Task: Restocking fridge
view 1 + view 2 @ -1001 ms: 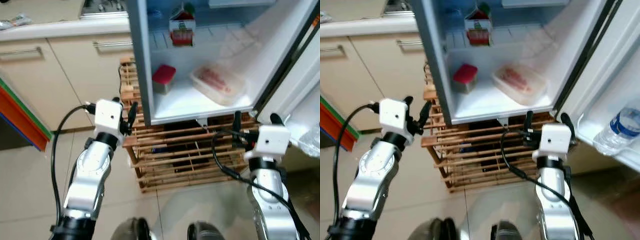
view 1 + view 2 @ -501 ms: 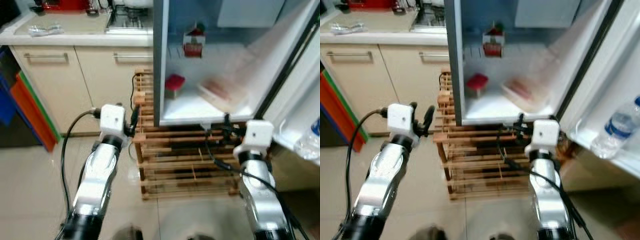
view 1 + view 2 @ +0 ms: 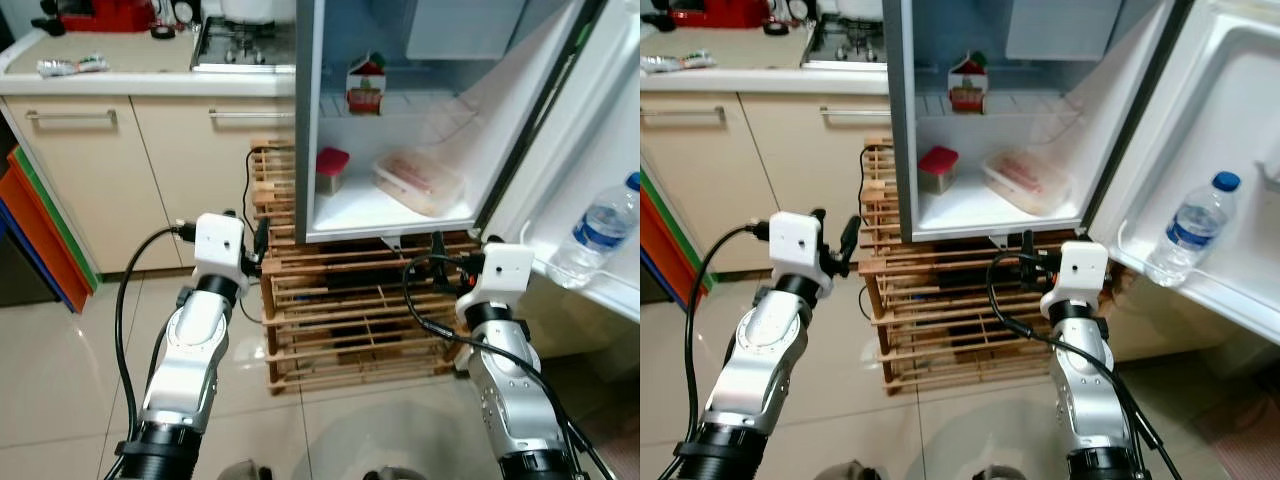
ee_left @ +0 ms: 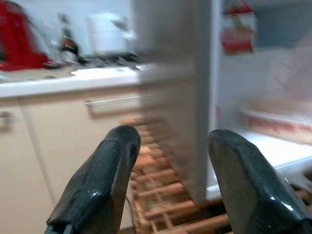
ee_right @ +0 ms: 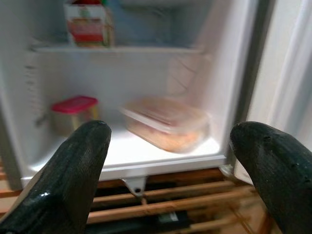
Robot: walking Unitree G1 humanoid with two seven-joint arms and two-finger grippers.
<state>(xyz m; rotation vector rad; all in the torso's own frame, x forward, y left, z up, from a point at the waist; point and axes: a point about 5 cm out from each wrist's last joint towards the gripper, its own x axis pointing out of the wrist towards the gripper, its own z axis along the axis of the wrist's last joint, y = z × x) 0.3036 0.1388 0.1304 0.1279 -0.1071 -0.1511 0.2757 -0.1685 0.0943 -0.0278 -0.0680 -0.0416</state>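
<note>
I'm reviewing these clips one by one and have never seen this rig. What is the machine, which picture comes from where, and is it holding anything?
This is a humanoid robot standing before an open fridge. The two wide pictures come from its head camera, looking down past its two silver arms. The other two look out from each wrist, between that arm's black fingers. The left gripper and the right gripper are both raised in front of the fridge with jaws open, holding nothing. On the fridge floor sit a red-lidded container and a clear food box; a carton stands on the shelf above. A water bottle rests in the door shelf. The fridge stands on a wooden rack.
</note>
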